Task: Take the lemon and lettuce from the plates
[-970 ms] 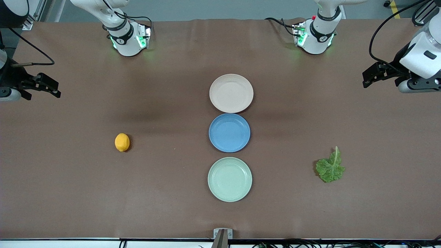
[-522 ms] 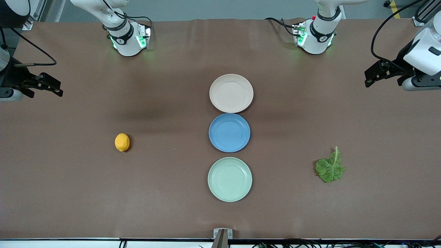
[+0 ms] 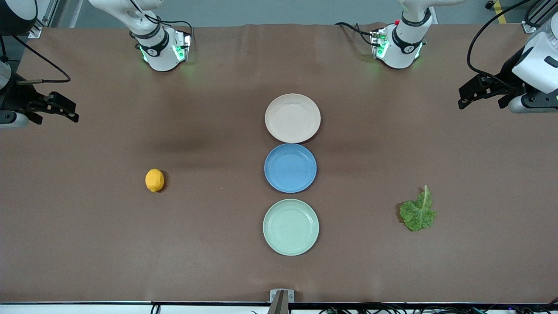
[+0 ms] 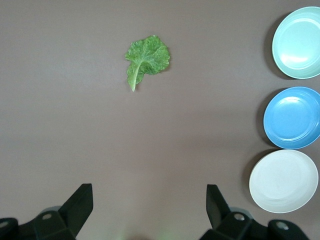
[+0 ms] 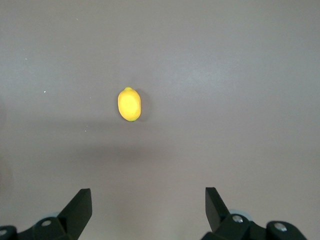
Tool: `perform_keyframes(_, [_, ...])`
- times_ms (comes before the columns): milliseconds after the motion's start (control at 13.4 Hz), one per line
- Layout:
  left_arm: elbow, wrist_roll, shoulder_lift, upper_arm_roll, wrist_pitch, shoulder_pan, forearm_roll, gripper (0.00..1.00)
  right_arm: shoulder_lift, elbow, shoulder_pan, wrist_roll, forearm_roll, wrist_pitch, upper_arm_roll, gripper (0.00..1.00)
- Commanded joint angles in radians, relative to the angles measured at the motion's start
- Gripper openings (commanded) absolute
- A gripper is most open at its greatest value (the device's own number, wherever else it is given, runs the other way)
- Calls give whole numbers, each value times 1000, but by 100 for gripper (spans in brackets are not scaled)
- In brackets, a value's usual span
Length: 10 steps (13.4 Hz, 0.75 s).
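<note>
My three plates sit in a row with nothing in them: the beige plate, the blue plate touching it, then the green plate. The lemon lies on the table toward my right arm's end from the blue plate, the lettuce toward my left arm's end. My left gripper and right gripper hang over the table ends, fingers spread wide and empty, barely moved since a second ago.
</note>
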<state>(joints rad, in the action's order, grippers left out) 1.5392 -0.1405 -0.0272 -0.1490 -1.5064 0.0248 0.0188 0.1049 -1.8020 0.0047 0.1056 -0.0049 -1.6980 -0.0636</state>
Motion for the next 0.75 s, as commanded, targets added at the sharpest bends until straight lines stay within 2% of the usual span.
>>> perform_keyframes(0, [-10, 7, -11, 3, 14, 3, 9, 100, 18, -14, 3, 6, 2, -3, -4, 100])
perform_keyframes(672, [-17, 2, -7, 0, 29, 1, 4, 100, -4, 1, 1, 2, 56, -6, -4, 100])
